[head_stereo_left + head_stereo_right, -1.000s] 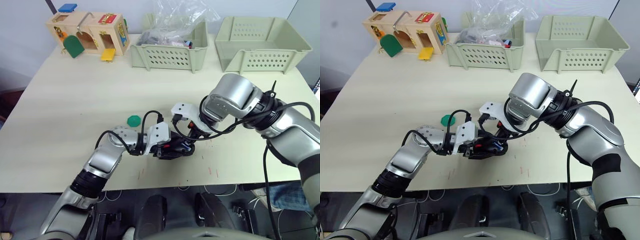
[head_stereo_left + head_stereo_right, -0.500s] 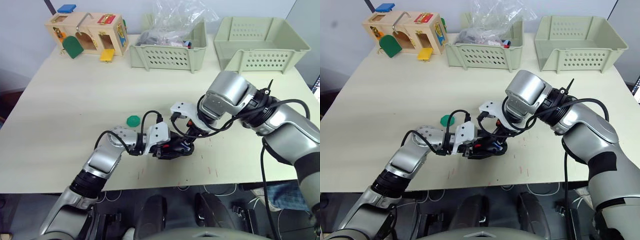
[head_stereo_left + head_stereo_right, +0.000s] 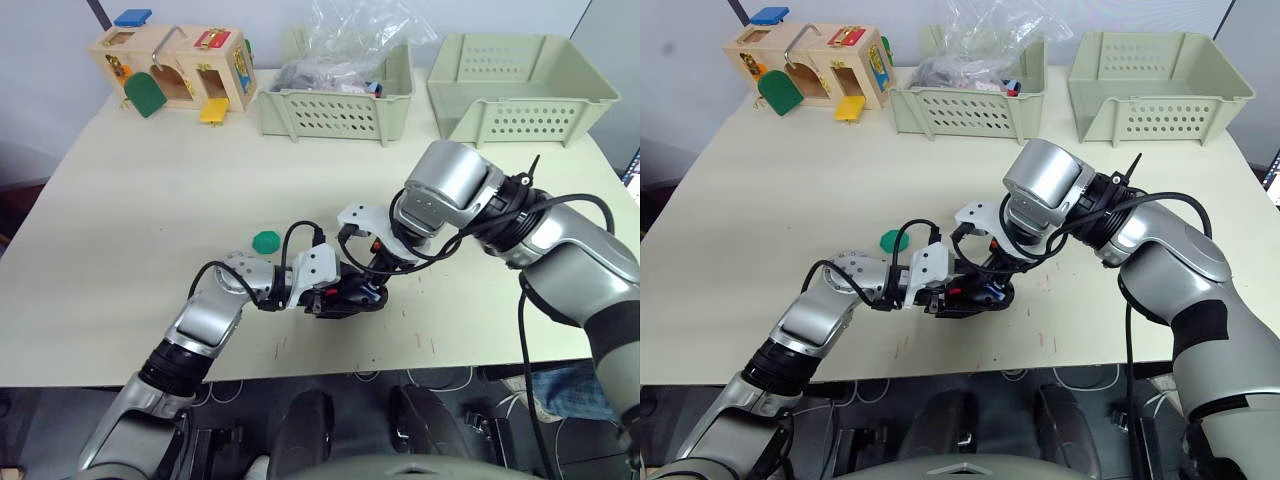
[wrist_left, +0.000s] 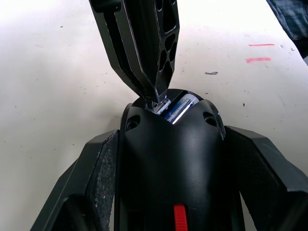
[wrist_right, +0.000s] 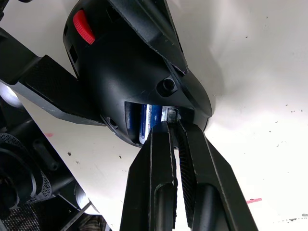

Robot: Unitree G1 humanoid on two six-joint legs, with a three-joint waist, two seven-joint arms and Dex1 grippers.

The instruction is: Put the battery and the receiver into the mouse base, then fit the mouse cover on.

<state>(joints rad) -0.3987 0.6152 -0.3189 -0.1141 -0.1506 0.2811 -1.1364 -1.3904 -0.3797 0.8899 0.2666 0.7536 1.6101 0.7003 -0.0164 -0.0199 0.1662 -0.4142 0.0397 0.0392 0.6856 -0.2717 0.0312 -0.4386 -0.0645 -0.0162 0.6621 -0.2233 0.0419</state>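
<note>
**Seating the receiver in the mouse base**

Pale tabletop (image 3: 150,200), baskets along its far edge. My right gripper (image 5: 176,126) had its fingers pinched nearly together on a small silvery receiver (image 5: 171,114), tips at the open compartment beside the blue battery (image 5: 147,120). My left gripper (image 4: 168,192) clamped the mouse base (image 4: 173,159) from both sides, near the table's front. I judged the receiver needed a straight, gentle push, base held steady. I couldn't spot the mouse cover.

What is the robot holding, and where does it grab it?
The left gripper holds the mouse base by its two long sides. The right gripper pinches a small silvery piece in the base's compartment.
</note>
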